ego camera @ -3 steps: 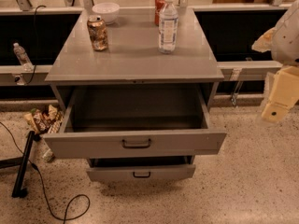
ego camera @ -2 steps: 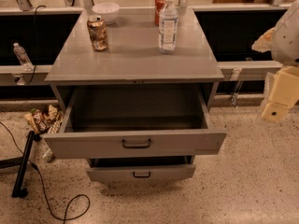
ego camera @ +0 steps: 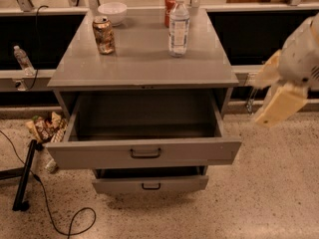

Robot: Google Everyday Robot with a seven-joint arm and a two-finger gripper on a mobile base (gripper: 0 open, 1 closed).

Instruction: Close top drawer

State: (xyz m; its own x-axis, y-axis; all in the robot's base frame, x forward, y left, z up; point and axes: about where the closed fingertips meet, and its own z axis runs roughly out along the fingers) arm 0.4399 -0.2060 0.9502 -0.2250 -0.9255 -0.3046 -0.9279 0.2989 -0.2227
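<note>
Task not started as far as I can see: the top drawer (ego camera: 89,156) is pulled far out of the grey cabinet, box fully exposed and looking empty. All the closing is left to do. The tool (ego camera: 277,99) hangs at the right side of the frame, off the drawer's right corner, apart from it and touching nothing. It is spread, not pressed together. The drawer is wide grey metal with a tall front panel, a black bar handle (ego camera: 145,153) in the middle and deep side walls; it sits level, not skewed. My guess is a push on the front panel sends it in. Below it a shorter drawer (ego camera: 114,185) with a smaller black handle is also out a little. On the counter (ego camera: 144,66) above: a can (ego camera: 103,35), a water bottle (ego camera: 179,25), a white bowl (ego camera: 112,11) and a red can (ego camera: 170,9) behind the bottle. None of them is in the drawer's way.
</note>
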